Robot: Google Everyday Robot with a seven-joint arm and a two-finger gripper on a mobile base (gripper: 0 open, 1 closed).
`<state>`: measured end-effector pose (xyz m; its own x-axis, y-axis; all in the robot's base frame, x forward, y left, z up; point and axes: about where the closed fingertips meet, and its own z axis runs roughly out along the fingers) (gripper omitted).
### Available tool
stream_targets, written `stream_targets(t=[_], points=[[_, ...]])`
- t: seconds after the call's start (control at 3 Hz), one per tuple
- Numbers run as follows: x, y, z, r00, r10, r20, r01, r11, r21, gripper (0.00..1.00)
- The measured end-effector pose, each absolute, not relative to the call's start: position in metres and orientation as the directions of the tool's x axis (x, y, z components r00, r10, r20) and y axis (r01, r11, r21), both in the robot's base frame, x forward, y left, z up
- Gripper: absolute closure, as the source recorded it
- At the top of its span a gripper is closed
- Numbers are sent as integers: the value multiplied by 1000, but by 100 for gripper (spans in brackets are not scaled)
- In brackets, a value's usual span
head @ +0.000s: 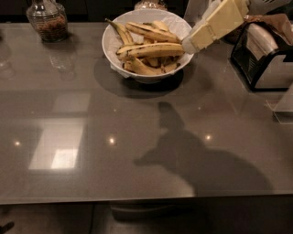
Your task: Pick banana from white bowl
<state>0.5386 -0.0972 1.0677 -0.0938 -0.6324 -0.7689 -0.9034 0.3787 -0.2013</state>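
The white bowl stands at the back middle of the grey table and holds several bananas. The banana, long, slim and brown-speckled, lies across the upper part of the pile. A thicker, brighter banana lies across the middle below it. A short dark-tipped banana points up at the left. My gripper, a cream-coloured block coming in from the upper right, has its tip at the bowl's right rim, beside the end of the thick banana. It holds nothing that I can see.
A glass jar with dark contents stands at the back left. A black and silver appliance stands at the right edge, close under the arm. Another glass jar sits behind the bowl. The arm's shadow falls on the table's middle.
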Motion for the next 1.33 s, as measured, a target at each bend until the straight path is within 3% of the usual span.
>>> stream_targets(t=[0.33,1.0,1.33], points=[[556,-94,1068,-59,-638,-767,-872,407,-272,0],[647,-80,1055,26,-613,-789,-770,491,-407,0],[688,-72,1048,37,-601,-799,-756,506,-415,19]])
